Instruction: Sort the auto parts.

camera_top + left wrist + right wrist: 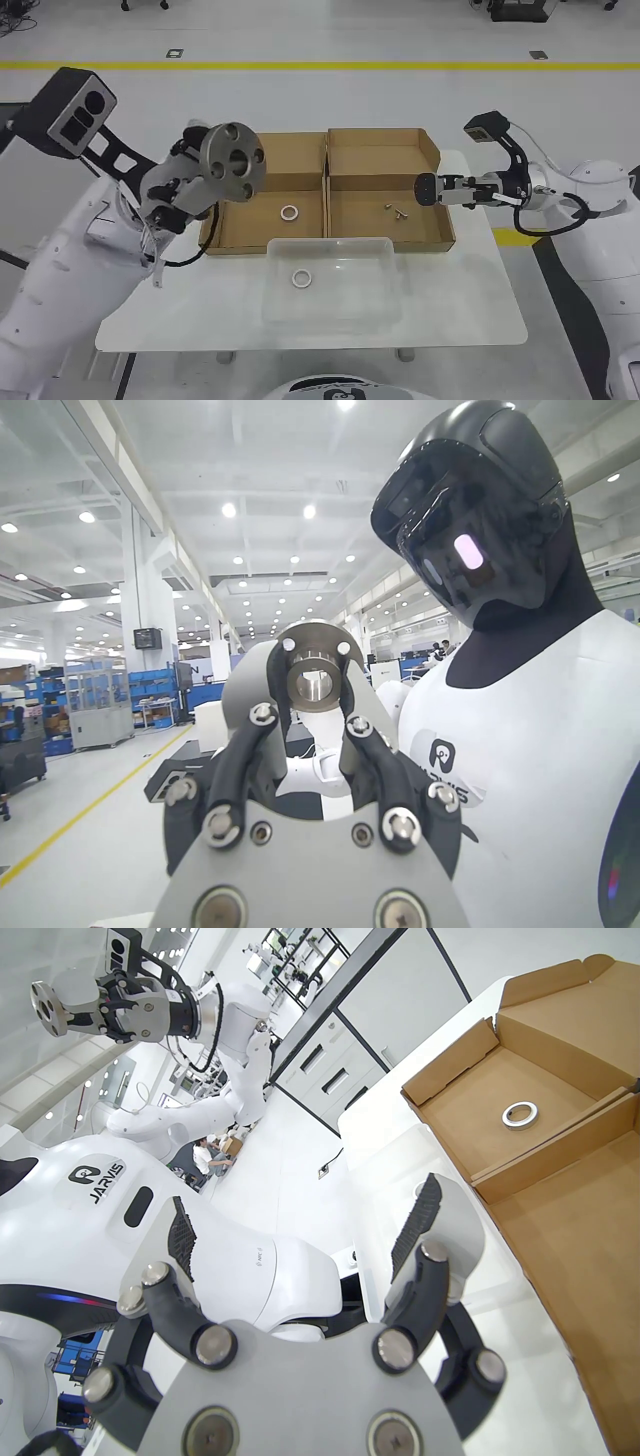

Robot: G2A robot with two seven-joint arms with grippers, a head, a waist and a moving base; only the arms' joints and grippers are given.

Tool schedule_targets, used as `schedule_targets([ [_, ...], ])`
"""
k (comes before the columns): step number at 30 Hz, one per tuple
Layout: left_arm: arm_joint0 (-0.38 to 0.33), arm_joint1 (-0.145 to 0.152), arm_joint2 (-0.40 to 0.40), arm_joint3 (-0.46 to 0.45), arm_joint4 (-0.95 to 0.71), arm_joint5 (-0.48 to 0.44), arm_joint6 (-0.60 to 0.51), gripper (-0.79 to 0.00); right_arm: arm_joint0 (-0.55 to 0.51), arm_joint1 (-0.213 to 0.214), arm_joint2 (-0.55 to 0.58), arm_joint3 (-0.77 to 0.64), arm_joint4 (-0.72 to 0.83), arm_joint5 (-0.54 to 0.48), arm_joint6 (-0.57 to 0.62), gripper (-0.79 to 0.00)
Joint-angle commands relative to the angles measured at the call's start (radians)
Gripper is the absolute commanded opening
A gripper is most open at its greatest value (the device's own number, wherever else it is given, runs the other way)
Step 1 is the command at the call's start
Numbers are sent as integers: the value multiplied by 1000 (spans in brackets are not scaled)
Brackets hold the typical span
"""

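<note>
— Any lettering worth calling out on this table?
— Nothing readable from here. The two cardboard boxes [360,222] are plain, the clear tray [330,242] is bare, and the metal flange [232,160] up on the left shows no mark I can make out.

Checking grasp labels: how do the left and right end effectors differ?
The left end effector is shut on a metal flange; the right end effector is open, empty. The left is raised beside the left cardboard box; the right hovers at the right cardboard box's edge. Both have black fingers.

Two rings [291,212] [300,278], two boxes [250,228] [420,225] (one flange [233,160])
</note>
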Motion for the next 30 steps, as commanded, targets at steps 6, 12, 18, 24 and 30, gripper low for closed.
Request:
schedule_targets([
  [6, 1, -24, -3, -66, -12, 0, 76, -785, 0, 0, 0, 0, 0, 0, 0, 0],
  [12, 8, -48, 3, -108, 20, 0, 173, -785, 0, 0, 0, 0, 0, 0, 0, 0],
  [18, 9, -56, 24, -94, 87, 0, 214, -785, 0, 0, 0, 0, 0, 0, 0, 0],
  [24, 14, -43, 41, -51, 121, 0, 202, -785, 0, 0, 0, 0, 0, 0, 0, 0],
  [30, 17, -18, 47, 0, 138, 0, 128, -785, 0, 0, 0, 0, 0, 0, 0, 0],
])
